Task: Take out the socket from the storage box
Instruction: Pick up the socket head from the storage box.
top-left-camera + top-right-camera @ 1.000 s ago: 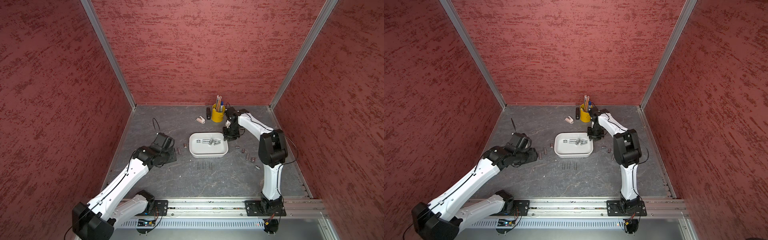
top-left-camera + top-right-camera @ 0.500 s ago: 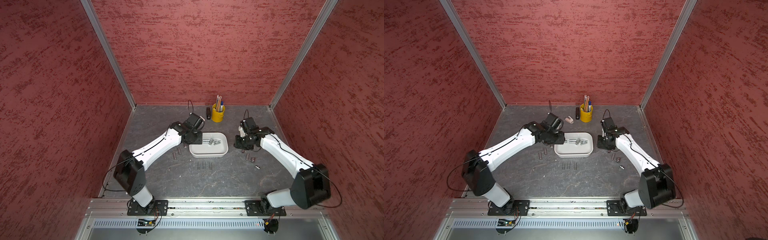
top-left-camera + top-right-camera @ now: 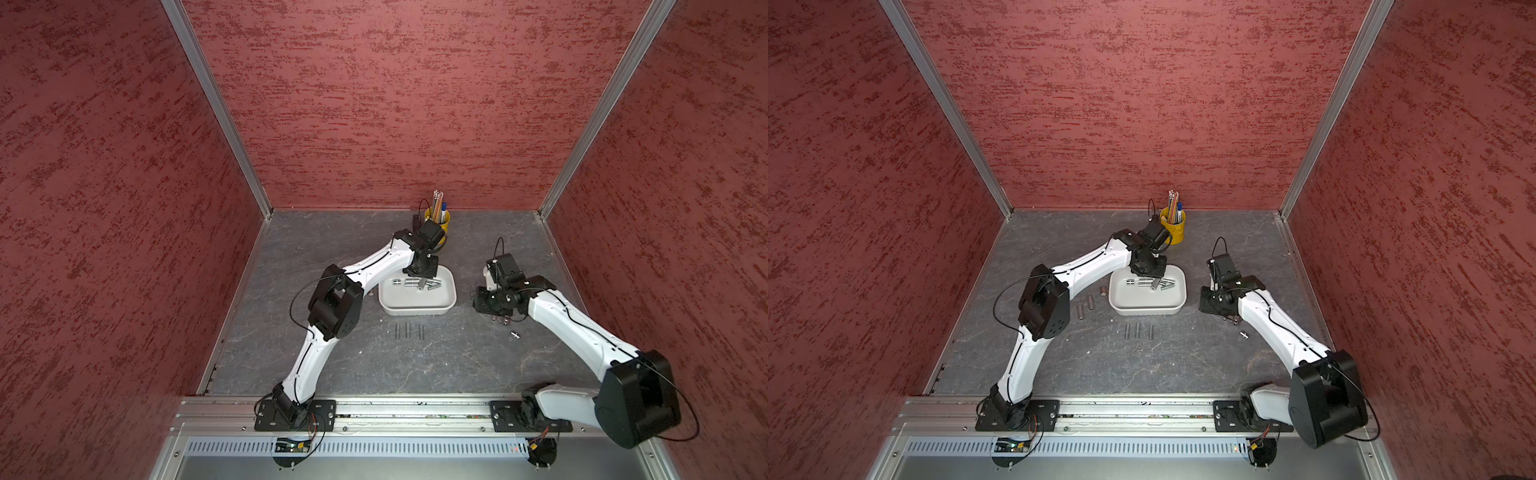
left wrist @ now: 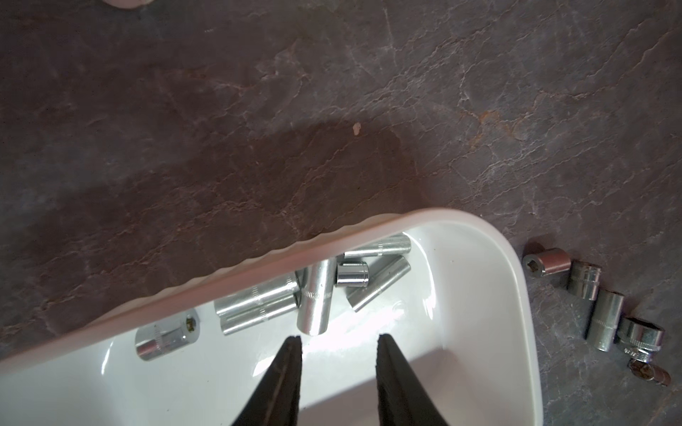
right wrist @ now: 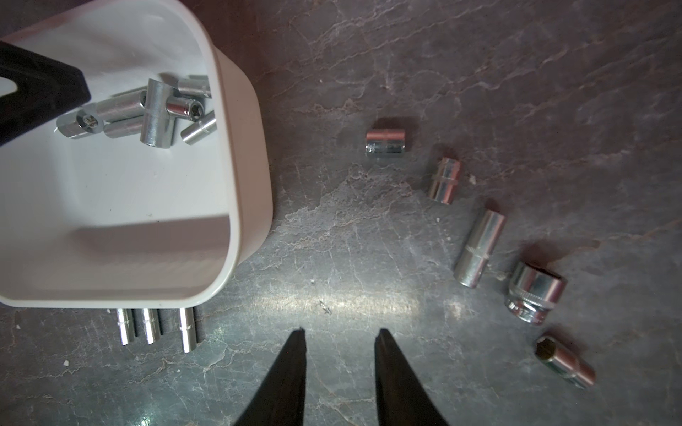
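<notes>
Hovering over the box (image 3: 415,309), the left hand (image 4: 338,337) is apart and empty, just short of the sockets (image 4: 317,298) bunched at its 12 o'clock wall; these are left to take. Loose sockets (image 3: 408,331) lie on the desk (image 3: 457,365) at 6 o'clock. The right hand (image 5: 339,332) is apart, empty.

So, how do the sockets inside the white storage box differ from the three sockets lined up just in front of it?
Inside the storage box, the heaped sockets touch and cross at different angles; the three sockets in front lie parallel and apart. The heaped sockets vary in length and thickness; the three sockets in front look slim and nearly alike. All are shiny silver metal cylinders.
</notes>
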Available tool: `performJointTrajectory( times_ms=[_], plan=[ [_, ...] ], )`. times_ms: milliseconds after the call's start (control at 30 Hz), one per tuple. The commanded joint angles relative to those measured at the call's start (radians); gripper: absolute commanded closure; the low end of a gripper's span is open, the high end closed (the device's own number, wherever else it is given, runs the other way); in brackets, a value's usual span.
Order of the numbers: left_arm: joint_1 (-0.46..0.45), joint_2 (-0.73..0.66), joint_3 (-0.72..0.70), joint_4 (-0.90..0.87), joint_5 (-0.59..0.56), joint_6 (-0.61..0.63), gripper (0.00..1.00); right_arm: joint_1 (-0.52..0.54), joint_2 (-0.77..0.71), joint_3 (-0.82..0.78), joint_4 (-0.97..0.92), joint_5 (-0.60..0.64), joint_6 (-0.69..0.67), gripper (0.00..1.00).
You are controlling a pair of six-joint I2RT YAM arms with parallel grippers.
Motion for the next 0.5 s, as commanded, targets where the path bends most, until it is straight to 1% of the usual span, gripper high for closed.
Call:
performJointTrajectory(
  times_ms=[0, 333, 467],
  plan=[
    [-0.004, 0.035, 0.043, -0.059, -0.023, 0.021, 0.65, -0.003, 0.006, -0.001, 0.036, 0.012, -0.015, 0.66],
    [-0.011, 0.094, 0.045, -0.07, -0.056, 0.034, 0.67, -0.002, 0.028, 0.002, 0.034, -0.005, -0.019, 0.66],
    [-0.015, 0.127, 0.073, -0.079, -0.06, 0.044, 0.68, -0.003, 0.028, -0.002, 0.03, -0.006, -0.018, 0.66]
  ],
)
